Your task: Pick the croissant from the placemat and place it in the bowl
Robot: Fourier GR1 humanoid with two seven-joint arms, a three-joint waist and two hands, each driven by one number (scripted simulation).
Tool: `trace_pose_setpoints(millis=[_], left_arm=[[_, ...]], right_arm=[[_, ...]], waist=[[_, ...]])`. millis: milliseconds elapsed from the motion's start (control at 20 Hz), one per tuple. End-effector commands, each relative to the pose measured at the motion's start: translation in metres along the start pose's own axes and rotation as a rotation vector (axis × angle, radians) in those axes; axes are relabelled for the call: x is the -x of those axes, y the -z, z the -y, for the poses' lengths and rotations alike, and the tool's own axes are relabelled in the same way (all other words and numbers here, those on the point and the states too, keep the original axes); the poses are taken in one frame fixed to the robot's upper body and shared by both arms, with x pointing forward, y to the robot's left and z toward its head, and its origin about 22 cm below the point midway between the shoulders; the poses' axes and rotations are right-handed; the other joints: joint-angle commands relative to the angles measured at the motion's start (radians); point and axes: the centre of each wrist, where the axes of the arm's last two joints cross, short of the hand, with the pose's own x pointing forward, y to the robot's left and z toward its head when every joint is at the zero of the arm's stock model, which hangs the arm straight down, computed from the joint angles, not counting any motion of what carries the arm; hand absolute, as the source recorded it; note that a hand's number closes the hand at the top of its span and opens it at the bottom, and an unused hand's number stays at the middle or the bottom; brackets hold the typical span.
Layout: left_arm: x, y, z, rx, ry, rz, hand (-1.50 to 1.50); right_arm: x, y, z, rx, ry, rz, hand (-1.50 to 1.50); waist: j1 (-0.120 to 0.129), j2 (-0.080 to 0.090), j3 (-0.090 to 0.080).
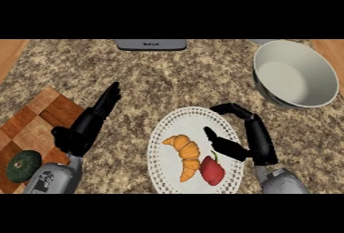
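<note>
Croissant [184,156] lies on white round placemat [168,132], red pepper [212,170] just beside it. Right hand [250,136] hovers over placemat's right edge, fingers [232,108] curved but spread wide, holding nothing. Bowl [295,75] sits far right on tabletop [168,77]. Left hand [87,125] rests open beside wooden board [40,118] with green squash [23,166].

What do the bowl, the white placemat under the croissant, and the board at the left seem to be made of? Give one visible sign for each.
Bowl: probably glazed ceramic or enamel; smooth, pale inside with a soft sheen, darker grey outside.
White placemat: looks like lace or woven fabric; matte, with a dotted, perforated edge.
Board: wood; brown checkered blocks with visible grain.
</note>
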Motion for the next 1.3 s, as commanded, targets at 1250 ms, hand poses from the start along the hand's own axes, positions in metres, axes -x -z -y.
trace_pose_setpoints(millis=[1250], left_arm=[[-0.002, -0.009, 0.029, 0.071, -0.020, -0.015, 0.00]], right_arm=[[-0.151, 0.075, -0.097, -0.858, -0.854, -0.592, -1.50]], waist=[[0.004, -0.002, 0.002]])
